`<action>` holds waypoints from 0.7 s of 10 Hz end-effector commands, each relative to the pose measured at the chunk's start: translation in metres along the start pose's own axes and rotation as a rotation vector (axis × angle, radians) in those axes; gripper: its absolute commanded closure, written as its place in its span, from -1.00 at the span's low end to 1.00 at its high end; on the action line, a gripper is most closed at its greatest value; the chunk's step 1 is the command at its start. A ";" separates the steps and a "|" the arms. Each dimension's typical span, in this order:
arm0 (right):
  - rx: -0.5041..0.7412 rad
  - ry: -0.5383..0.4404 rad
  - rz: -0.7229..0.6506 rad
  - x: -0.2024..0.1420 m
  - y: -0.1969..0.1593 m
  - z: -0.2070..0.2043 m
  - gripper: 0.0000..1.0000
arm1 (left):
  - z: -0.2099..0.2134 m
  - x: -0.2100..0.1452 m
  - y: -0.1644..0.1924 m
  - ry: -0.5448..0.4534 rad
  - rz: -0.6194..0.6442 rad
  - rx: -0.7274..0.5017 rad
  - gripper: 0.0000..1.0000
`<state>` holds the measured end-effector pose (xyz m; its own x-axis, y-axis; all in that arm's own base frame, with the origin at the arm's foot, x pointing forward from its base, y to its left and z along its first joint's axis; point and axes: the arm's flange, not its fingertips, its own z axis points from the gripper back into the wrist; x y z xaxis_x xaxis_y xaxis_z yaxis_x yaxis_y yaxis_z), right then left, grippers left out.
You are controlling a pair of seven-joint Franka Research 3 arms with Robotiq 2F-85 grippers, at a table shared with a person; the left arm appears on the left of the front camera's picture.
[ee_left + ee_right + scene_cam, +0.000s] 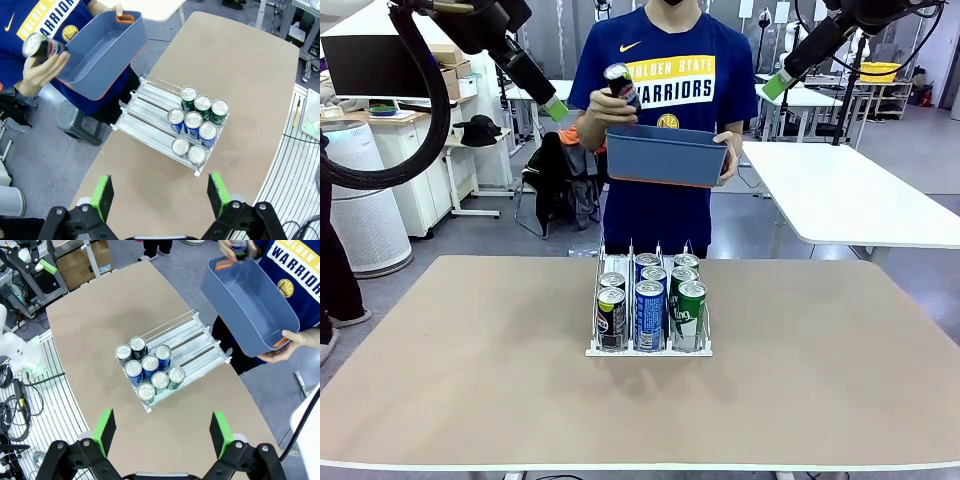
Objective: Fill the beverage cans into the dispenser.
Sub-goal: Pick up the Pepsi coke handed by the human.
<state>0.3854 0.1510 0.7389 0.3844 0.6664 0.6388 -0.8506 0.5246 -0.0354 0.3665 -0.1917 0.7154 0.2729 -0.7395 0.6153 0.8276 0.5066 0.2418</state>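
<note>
Jaws: left gripper (161, 192) & right gripper (162, 432) both wide apart, empty.
Cans: eight cans (650, 312) in dispenser (150, 97), mid-table (470, 350); ninth can (619, 80) in person's hand (605, 107).
Tip: prob. feed it upright into the two-can lane's rear, w/o knocking dividers.

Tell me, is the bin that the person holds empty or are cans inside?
Empty: both wrist views show the bin bare inside. The person holds one can outside it.
</note>
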 end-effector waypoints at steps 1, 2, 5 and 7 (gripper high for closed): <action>0.011 0.004 -0.002 0.000 0.000 0.001 -1.00 | 0.000 -0.001 0.000 0.003 0.002 0.003 -1.00; 0.011 0.004 -0.002 0.000 0.000 0.001 -1.00 | 0.000 -0.001 0.000 0.003 0.002 0.003 -1.00; 0.011 0.004 -0.002 0.000 0.000 0.001 -1.00 | 0.000 -0.001 0.000 0.003 0.002 0.003 -1.00; 0.011 0.004 -0.002 0.000 0.000 0.001 -1.00 | 0.000 -0.001 0.000 0.003 0.002 0.003 -1.00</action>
<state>0.3854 0.1511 0.7390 0.3844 0.6664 0.6388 -0.8506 0.5246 -0.0354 0.3665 -0.1917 0.7154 0.2729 -0.7395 0.6153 0.8276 0.5066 0.2418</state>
